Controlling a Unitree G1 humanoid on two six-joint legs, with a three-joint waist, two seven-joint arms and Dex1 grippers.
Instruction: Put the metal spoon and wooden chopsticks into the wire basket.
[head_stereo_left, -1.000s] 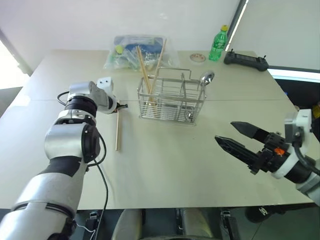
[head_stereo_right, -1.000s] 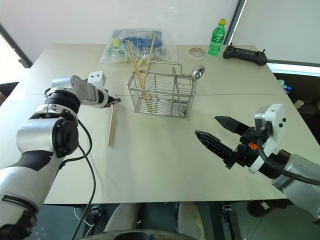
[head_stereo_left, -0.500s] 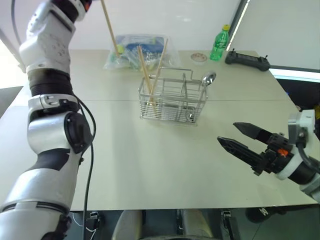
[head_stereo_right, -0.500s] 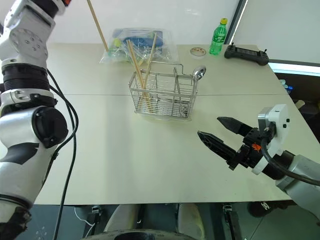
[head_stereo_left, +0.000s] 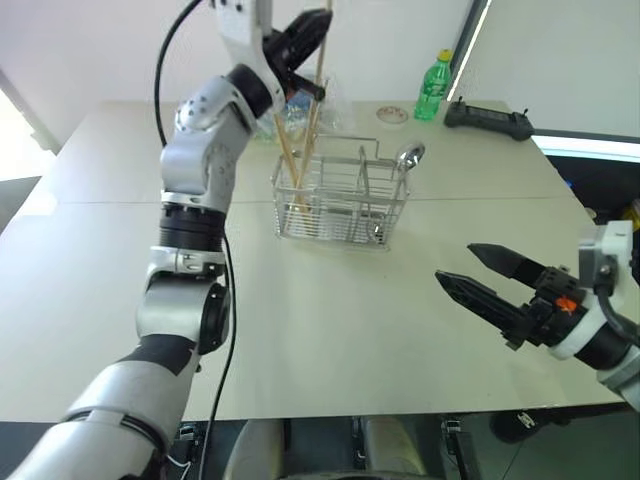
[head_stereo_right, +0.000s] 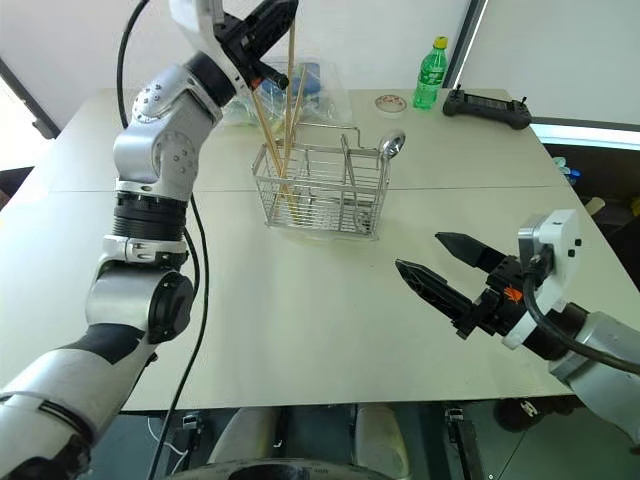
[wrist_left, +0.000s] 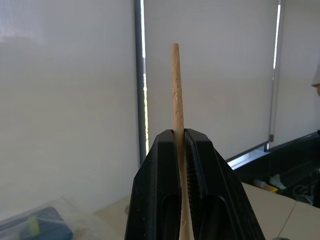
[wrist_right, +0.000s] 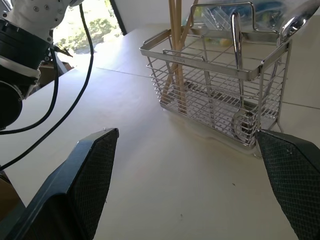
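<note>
DONE: small shiny metal spoon (head_stereo_left: 411, 157) stands in silver wire-grid basket (head_stereo_left: 340, 199), 3 o'clock end; two pale wooden chopsticks (head_stereo_left: 291, 160) lean in its 9 o'clock end | LEFT: third chopstick (wrist_left: 178, 120) clamped upright in left claw (head_stereo_left: 310, 28), above basket at 11 o'clock, lower end already inside basket | right claw (head_stereo_left: 478, 277) spread wide, empty, over beige surface (head_stereo_left: 330, 320) at 5 o'clock.
</note>
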